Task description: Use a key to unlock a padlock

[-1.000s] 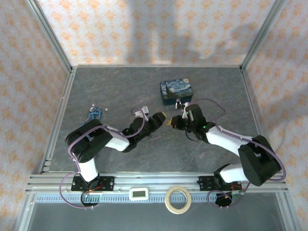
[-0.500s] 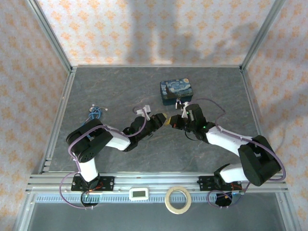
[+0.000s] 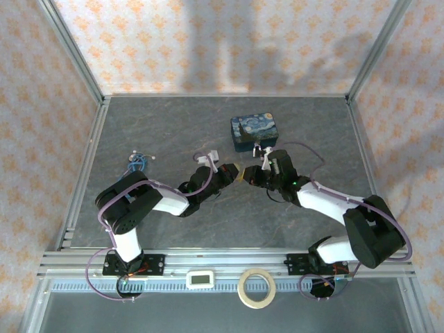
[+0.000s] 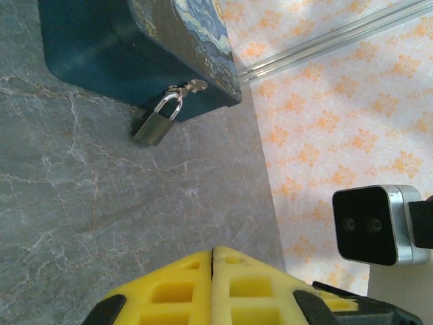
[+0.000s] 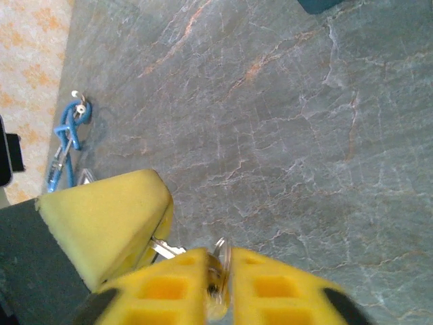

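The padlock (image 4: 154, 124) is seen as a small silvery-grey block with a thin U-shaped shackle. The shackle is closed and threaded through the hasp of the blue tin (image 4: 122, 47). In the left wrist view the body is slanted toward 7 o'clock from the hasp, with its lower end set on the grey table (image 4: 81, 217). From above, it is placed at the tin's 6 o'clock edge. The key (image 5: 166, 248) is seen as a pale glinting sliver. One end is pinched between the yellow fingers of the right gripper (image 5: 218, 261), and the blade is pointed toward 10 o'clock.
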Motion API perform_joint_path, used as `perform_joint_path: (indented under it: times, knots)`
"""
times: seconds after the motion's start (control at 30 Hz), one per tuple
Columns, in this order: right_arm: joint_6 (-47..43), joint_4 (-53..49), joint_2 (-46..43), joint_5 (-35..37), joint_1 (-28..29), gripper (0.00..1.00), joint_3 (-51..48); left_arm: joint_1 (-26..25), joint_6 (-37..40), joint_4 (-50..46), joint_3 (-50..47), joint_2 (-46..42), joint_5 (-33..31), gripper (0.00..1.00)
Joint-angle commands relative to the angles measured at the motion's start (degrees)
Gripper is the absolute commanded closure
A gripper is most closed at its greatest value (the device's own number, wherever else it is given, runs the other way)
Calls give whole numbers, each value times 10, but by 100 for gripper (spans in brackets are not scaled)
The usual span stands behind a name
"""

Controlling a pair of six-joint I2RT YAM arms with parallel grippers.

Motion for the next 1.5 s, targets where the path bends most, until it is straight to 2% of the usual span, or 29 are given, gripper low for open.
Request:
perform_joint_path:
  times: [0.0, 0.07, 0.17, 0.33, 0.5, 0.63, 0.7, 0.8, 0.97, 1.27, 1.47]
  knots:
    - [-23, -32, -20, 43, -7, 54, 32, 17, 28, -17, -7, -30, -25, 100]
    - [-53, -67, -25, 78, -23, 41, 54, 37, 53, -30, -20, -55, -31, 100]
    - [-100, -92, -21, 113, -61, 26, 88, 63, 108, -54, -30, -94, -26, 100]
    - [-182, -100, 43, 134, -141, 10, 175, 80, 216, -108, -23, -147, -20, 100]
    - [-249, -109, 173, 93, -206, 1, 304, 81, 277, -161, -5, -180, -17, 100]
    - [-298, -155, 288, 57, -237, 0, 422, 80, 303, -178, -12, -203, -10, 100]
    - [-314, -161, 329, 3, -250, 0, 458, 80, 305, -180, -22, -213, -12, 100]
    - [-340, -186, 384, -75, -257, 7, 511, 81, 301, -176, -37, -226, -11, 100]
    - [-353, -193, 422, -156, -252, 14, 530, 82, 292, -166, -53, -234, -11, 100]
    - [-344, -176, 432, -162, -186, 27, 488, 82, 284, -157, -55, -228, -20, 100]
    - [-293, -127, 435, -161, -132, 28, 462, 82, 285, -152, -62, -241, -31, 100]
